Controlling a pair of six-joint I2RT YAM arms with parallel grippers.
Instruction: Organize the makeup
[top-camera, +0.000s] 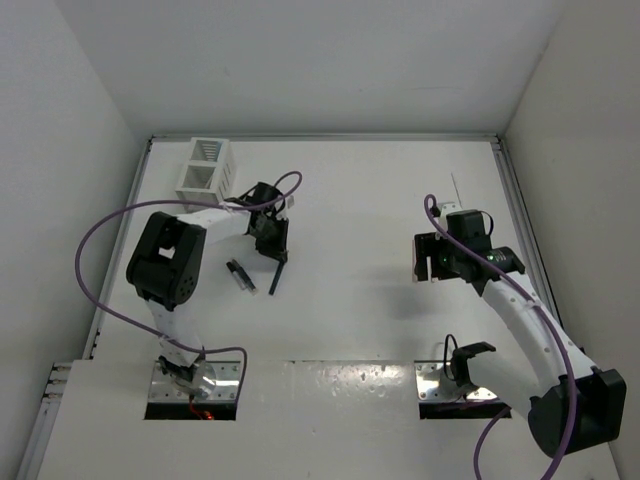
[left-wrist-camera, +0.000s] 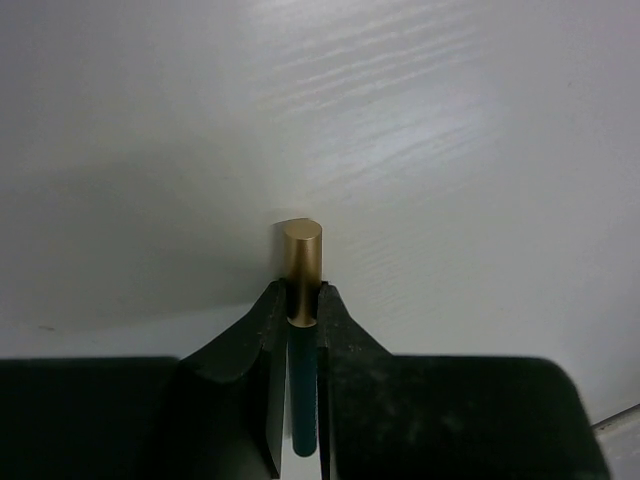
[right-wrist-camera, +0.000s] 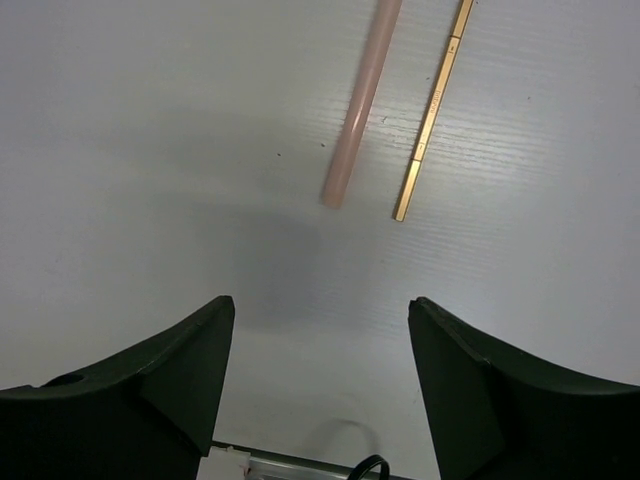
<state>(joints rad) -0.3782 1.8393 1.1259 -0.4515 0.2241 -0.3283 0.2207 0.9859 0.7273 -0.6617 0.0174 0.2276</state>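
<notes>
Left claw (left-wrist-camera: 301, 296) pinching gold-tip pencil (left-wrist-camera: 301, 252) near its end, could swing, miss box (top-camera: 196, 181) slot. Right claw (right-wrist-camera: 320, 306) open.

The top camera sits above and behind the arm bases and faces down on the whole table (top-camera: 360, 200), with the box (top-camera: 205, 168) at far left.

The left wrist camera sits very close to the table, just right of the box. It faces along the left gripper (left-wrist-camera: 302, 300), which is clamped on a gold-ended stick (left-wrist-camera: 300, 262).

The right wrist camera, well right of the box, faces down past the spread right gripper (right-wrist-camera: 320, 310) at a pink stick (right-wrist-camera: 360, 100) and a gold stick (right-wrist-camera: 432, 110).

The top and left wrist views share the clamped stick.
</notes>
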